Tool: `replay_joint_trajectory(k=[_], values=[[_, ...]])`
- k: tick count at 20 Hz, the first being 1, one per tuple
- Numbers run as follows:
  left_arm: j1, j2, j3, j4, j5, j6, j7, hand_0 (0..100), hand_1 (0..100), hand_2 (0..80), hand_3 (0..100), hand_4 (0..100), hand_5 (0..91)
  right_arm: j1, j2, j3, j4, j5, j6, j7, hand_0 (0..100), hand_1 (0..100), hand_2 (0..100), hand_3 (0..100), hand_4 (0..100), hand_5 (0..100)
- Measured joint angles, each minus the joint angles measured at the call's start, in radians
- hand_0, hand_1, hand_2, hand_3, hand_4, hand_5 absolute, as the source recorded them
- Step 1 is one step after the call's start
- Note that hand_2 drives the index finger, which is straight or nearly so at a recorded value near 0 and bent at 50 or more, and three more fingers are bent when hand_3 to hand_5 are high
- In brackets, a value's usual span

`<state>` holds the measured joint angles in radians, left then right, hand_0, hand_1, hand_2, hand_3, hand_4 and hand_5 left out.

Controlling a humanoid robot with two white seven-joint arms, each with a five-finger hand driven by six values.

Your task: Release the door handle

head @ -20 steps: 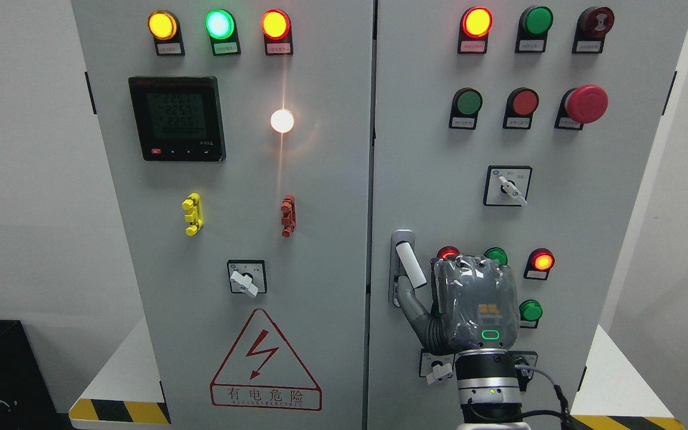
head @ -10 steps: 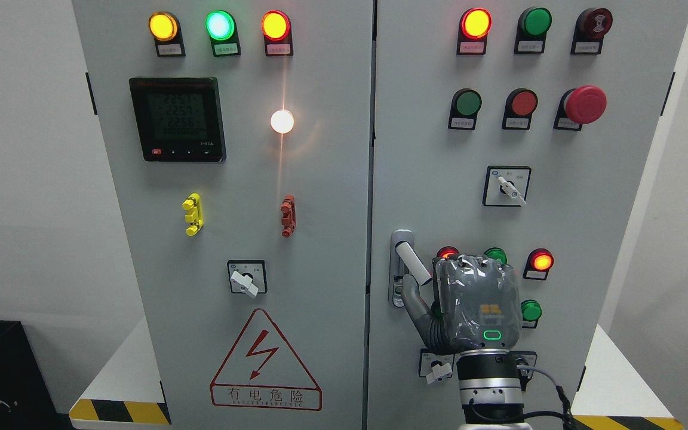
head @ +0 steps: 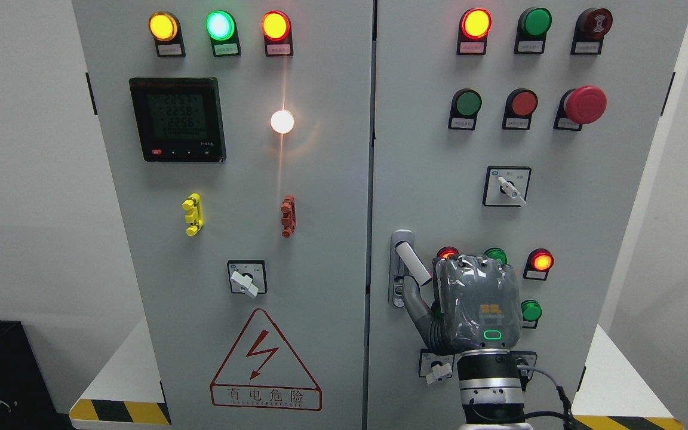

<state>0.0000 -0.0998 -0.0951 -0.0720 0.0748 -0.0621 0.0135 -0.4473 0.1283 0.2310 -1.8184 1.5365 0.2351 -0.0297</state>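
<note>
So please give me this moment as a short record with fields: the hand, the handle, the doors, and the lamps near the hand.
hand: right hand, seen from its back, in front of the lower right door
thumb: reaches toward the lower end of the door handle; contact cannot be told
door handle: white lever, tilted, top at its grey plate
doors: both appear shut
lamps near hand: red lamp lit; green lamp beside the hand
left hand: not in view

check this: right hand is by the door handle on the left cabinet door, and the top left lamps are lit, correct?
Not quite. In the head view the right hand is by the door handle on the right cabinet door, not the left. The top left lamps are lit.
</note>
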Motion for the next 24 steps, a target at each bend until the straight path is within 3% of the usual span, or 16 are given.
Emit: replay_joint_trajectory(k=[24], values=[[0.000,0.000,0.000,0.000,0.000,0.000,0.000,12,56,0.0,0,0,0.0,0.000,-0.006,-0.012,-0.013,0.002,0.000,-0.026,53,45,95,100,100,100]])
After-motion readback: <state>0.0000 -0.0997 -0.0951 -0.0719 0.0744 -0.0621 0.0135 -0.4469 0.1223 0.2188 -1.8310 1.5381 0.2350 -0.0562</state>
